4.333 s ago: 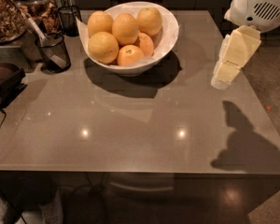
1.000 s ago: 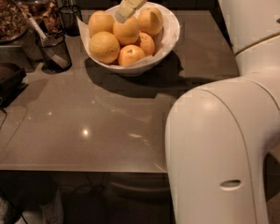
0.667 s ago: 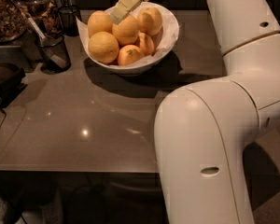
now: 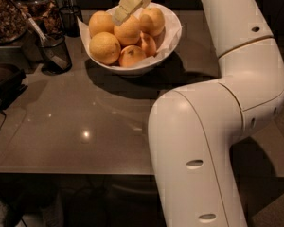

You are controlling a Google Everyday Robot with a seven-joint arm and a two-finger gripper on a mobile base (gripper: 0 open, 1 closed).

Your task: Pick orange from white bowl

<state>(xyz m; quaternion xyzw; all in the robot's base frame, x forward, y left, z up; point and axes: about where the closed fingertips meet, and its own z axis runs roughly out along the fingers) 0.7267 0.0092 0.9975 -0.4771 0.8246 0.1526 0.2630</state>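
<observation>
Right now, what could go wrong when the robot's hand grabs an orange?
The hand is at the top of the middle orange, which touches its neighbours in the white bowl. It might slip off the round skin or bump them. The fruits are piled above the rim, so a nudge could roll the front orange onto the table.

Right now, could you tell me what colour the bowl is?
The bowl is glossy white, clear in the camera view; the gripper is over its oranges.
</observation>
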